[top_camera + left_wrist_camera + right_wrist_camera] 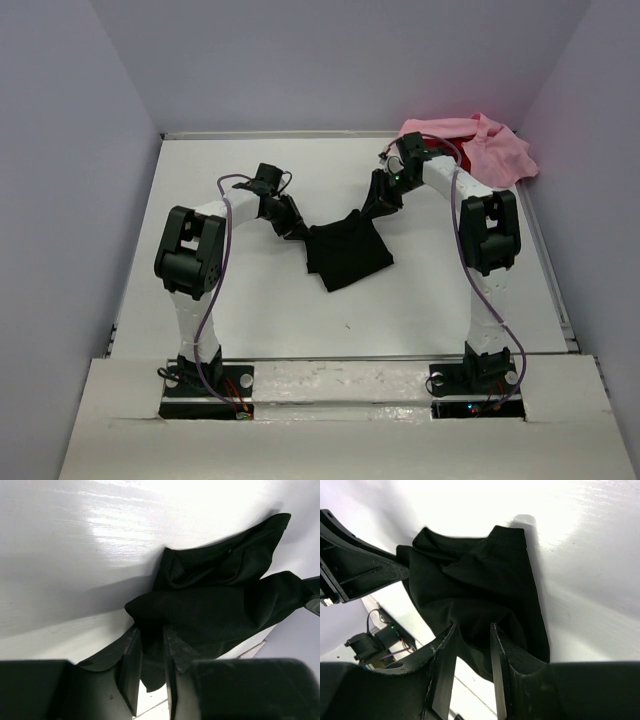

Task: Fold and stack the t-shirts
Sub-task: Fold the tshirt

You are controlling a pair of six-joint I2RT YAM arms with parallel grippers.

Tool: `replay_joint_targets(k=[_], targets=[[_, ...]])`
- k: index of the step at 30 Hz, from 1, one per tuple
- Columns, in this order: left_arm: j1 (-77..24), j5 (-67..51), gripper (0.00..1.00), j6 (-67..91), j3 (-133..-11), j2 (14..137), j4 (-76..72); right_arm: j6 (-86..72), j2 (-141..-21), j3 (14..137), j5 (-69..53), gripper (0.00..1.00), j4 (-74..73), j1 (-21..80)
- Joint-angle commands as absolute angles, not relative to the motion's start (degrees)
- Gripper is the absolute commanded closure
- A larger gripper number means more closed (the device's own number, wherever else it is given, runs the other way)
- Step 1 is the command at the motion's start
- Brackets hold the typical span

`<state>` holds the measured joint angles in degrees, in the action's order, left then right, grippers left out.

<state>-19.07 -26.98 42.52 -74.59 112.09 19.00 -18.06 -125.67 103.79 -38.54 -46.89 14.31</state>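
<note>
A: Both sides holding? Left first.
B: Not yet, left fingers (131, 670) were closing on the left corner of the black t-shirt (345, 255), mid counter (250, 300).
A: Right?
B: Same, right fingers (442, 670) were closing on its right corner, cloth slung between. Further right, the pink t-shirt (480, 150) lay bunched at the back corner.

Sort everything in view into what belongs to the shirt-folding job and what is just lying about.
Job: black t-shirt, pink t-shirt, left gripper, right gripper (both closing on the black t-shirt).
Lying about: small dark speck on the table.
</note>
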Motion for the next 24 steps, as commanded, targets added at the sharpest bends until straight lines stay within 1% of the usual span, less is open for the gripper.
replay_joint_targets(k=[1, 7, 9, 12, 13, 14, 15, 16, 17, 18, 24], targets=[[-19.4, -28.6, 0.71, 43.0, -74.6, 110.5, 19.6, -17.3, -125.9, 106.0, -39.0, 0.63, -48.6, 14.2], [-19.8, -28.8, 0.70, 43.1, -74.4, 110.5, 19.8, -17.3, -125.9, 105.6, -39.6, 0.62, -48.6, 14.2], [-19.9, -28.8, 0.70, 43.2, -74.1, 110.4, 19.8, -17.2, -126.0, 105.2, -39.7, 0.65, -48.6, 14.2], [-20.0, -28.6, 0.72, 43.2, -73.8, 110.2, 19.8, -17.2, -125.9, 104.8, -40.1, 0.81, -48.7, 14.2], [-20.0, -28.7, 0.74, 43.3, -73.9, 110.2, 19.8, -17.2, -125.9, 104.7, -40.2, 0.92, -48.6, 14.2], [-20.0, -28.7, 0.76, 43.3, -73.8, 110.2, 19.9, -17.3, -125.9, 104.7, -40.3, 0.98, -48.7, 14.2], [-20.0, -28.6, 0.78, 43.3, -73.9, 110.2, 20.0, -17.3, -125.9, 104.7, -40.3, 1.00, -48.9, 14.2], [-20.0, -28.6, 0.86, 43.3, -73.9, 110.2, 20.0, -17.1, -126.0, 104.7, -40.6, 1.00, -48.9, 14.2], [-20.0, -28.6, 0.91, 43.3, -73.9, 110.1, 20.0, -17.2, -126.1, 104.7, -40.6, 1.00, -49.0, 14.2], [-20.0, -28.6, 1.00, 43.3, -73.9, 110.0, 20.2, -17.3, -126.1, 104.7, -40.5, 1.00, -49.1, 14.2], [-20.0, -28.4, 1.00, 43.4, -74.2, 109.2, 21.3, -17.4, -126.1, 106.0, -40.3, 1.00, -50.3, 14.2]])
